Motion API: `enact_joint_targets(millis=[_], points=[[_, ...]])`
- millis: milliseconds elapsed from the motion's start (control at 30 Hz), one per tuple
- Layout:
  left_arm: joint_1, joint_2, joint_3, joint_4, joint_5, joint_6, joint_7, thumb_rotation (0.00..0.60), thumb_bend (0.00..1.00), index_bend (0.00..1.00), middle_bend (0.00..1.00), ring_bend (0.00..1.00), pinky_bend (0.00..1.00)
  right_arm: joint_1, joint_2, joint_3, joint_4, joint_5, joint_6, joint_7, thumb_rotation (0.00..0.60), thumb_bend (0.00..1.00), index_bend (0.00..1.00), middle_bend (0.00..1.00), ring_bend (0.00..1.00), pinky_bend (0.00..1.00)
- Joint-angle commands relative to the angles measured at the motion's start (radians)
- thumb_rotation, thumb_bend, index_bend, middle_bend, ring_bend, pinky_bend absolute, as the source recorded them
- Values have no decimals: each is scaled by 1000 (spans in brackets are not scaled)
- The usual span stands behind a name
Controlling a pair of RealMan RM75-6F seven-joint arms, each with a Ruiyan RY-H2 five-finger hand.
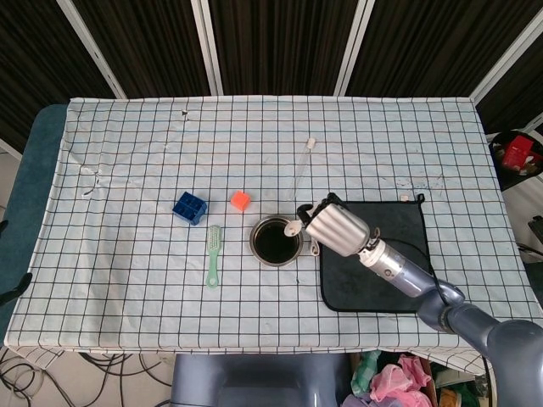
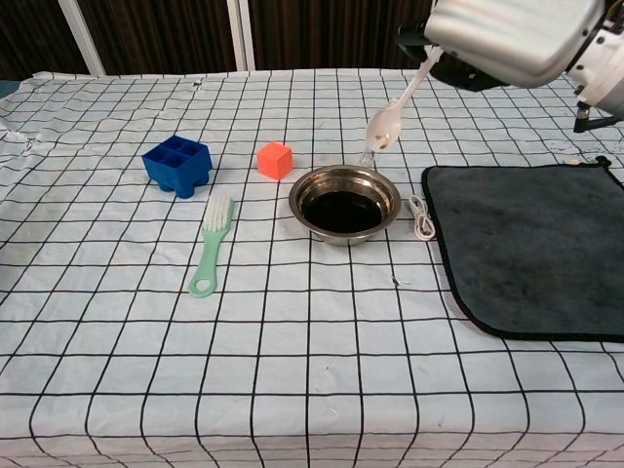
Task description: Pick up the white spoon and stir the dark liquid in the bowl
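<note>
A steel bowl (image 1: 276,241) (image 2: 345,203) of dark liquid stands near the table's middle. My right hand (image 1: 337,226) (image 2: 512,37) grips the handle of the white spoon (image 1: 293,226) (image 2: 390,114), whose bowl end hangs tilted above the bowl's far right rim, not touching the liquid. The hand hovers just right of the bowl, over the left edge of the dark mat (image 1: 382,254) (image 2: 531,249). My left hand shows only its dark fingertips, at the left edge of the head view.
A blue tray (image 1: 190,208) (image 2: 177,164), an orange cube (image 1: 240,200) (image 2: 275,159) and a green brush (image 1: 213,254) (image 2: 211,244) lie left of the bowl. A thin clear rod (image 1: 304,163) lies behind it; a white cable (image 2: 420,216) lies between bowl and mat.
</note>
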Motion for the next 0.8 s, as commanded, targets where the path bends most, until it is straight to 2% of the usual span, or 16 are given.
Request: enact_joint_targets(millis=[33,800], points=[[-3,4,-3,5,-8,-11,-13,600,223,91,26,0,0,24,-61,-16,52,-15,-12,-38,600,397,684,1000,1000,1000],[-9,18,-1,1,-23,-43,-32,600,222,91,26,0,0,16,-210,-94,254,-15,15,-80,600,396,710,1000,1000,1000]])
